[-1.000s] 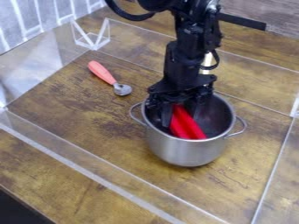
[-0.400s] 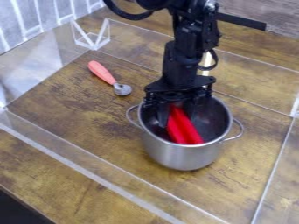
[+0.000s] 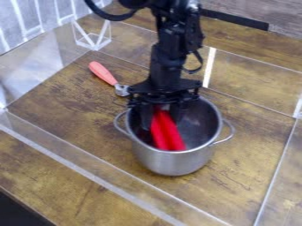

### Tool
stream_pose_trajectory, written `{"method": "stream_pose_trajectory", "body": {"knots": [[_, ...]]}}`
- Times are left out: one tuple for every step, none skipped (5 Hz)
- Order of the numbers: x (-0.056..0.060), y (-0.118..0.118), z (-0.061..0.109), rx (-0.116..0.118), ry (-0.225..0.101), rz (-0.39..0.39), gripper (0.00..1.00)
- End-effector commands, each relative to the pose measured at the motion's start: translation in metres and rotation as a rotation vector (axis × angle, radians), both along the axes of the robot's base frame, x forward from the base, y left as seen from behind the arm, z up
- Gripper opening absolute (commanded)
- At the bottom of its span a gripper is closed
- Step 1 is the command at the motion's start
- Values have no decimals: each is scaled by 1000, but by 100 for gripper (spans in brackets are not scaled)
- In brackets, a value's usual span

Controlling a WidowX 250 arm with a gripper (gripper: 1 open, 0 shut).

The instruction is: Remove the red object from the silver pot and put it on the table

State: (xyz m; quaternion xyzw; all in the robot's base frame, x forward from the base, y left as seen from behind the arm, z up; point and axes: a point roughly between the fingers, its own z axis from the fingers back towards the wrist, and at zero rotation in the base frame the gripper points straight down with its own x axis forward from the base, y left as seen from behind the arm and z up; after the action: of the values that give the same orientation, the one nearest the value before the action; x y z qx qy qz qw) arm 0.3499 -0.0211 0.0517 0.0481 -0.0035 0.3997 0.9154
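1. The red object (image 3: 163,132) stands slanted inside the pot (image 3: 177,137), its lower end down near the pot floor and its upper end up at the rim, under the gripper (image 3: 160,99).
2. The jaws are pressed close together on the object's upper end, pinching it; the gripper points straight down over the pot's inside.
3. What has just changed: a second ago the pot sat nearer the surface's right edge, and now pot, object and gripper have all shifted together toward the left edge and the spoon (image 3: 108,75). The object has kept about the same slant.
4. My reading: the lift is dragging the pot along rather than drawing the object free, probably because the block is about as long as the pot is wide and wedges against the wall. The object has not yet cleared the rim, so the removal is barely begun.
5. The spoon lies toward the far-left corner of the surface (image 3: 59,124), now near the pot's rim. The clear walls (image 3: 35,53) ring the edges.
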Motion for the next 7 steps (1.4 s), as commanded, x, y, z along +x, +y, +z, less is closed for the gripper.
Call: {"method": "stream_pose_trajectory", "body": {"knots": [[3,5,33,-10,-90,92,0],[1,6,44,-22,-95,168,0],[6,16,58,-30,-96,209,0],[12,28,80,-41,-109,251,0],[8,28,68,-44,-103,197,0],[2,27,56,-47,-96,141,0],[4,26,42,-50,-91,98,0]]}}
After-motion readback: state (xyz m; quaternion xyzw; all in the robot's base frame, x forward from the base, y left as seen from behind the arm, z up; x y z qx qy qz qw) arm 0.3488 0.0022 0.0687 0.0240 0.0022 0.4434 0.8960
